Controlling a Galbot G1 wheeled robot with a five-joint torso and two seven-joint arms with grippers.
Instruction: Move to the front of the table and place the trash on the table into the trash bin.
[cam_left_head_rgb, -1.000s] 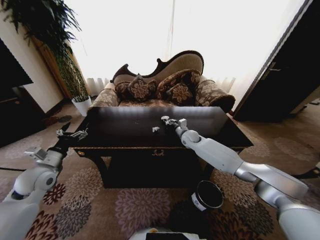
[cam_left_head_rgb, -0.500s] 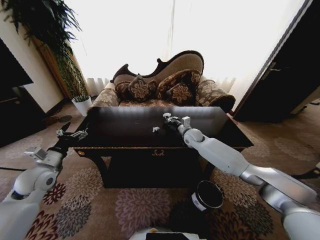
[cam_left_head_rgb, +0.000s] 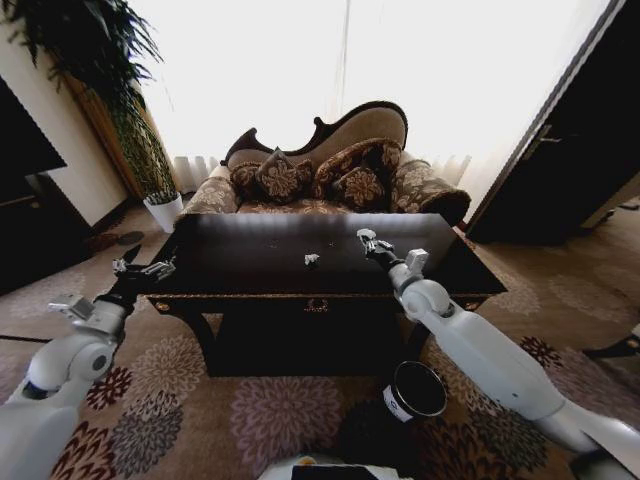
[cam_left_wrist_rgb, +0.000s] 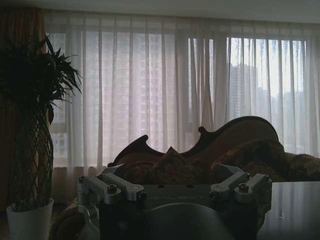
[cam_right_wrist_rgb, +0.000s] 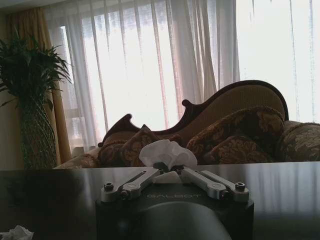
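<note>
My right gripper (cam_left_head_rgb: 367, 240) hovers over the right half of the glossy dark table (cam_left_head_rgb: 240, 270), shut on a crumpled white tissue (cam_right_wrist_rgb: 167, 153), one piece of the trash. In the right wrist view the fingers (cam_right_wrist_rgb: 131, 182) close in under that tissue. Another tissue piece (cam_left_head_rgb: 311, 259) lies on the tabletop near the middle, and it shows again as a small white tissue (cam_right_wrist_rgb: 17, 233) at the picture's corner. The black trash bin (cam_left_head_rgb: 415, 392) stands on the carpet in front of the table, below my right arm. My left gripper (cam_left_head_rgb: 143, 268) waits open at the table's left end.
A patterned sofa (cam_left_head_rgb: 320, 170) with cushions stands behind the table before bright curtains. A white plant pot (cam_left_head_rgb: 163, 210) with a tall plant is at the back left. Dark furniture (cam_left_head_rgb: 25, 210) lines the left wall. Floral carpet surrounds the table.
My right arm has swung to the right over the table, carrying the tissue away from the piece that still lies there. The left arm has not moved.
</note>
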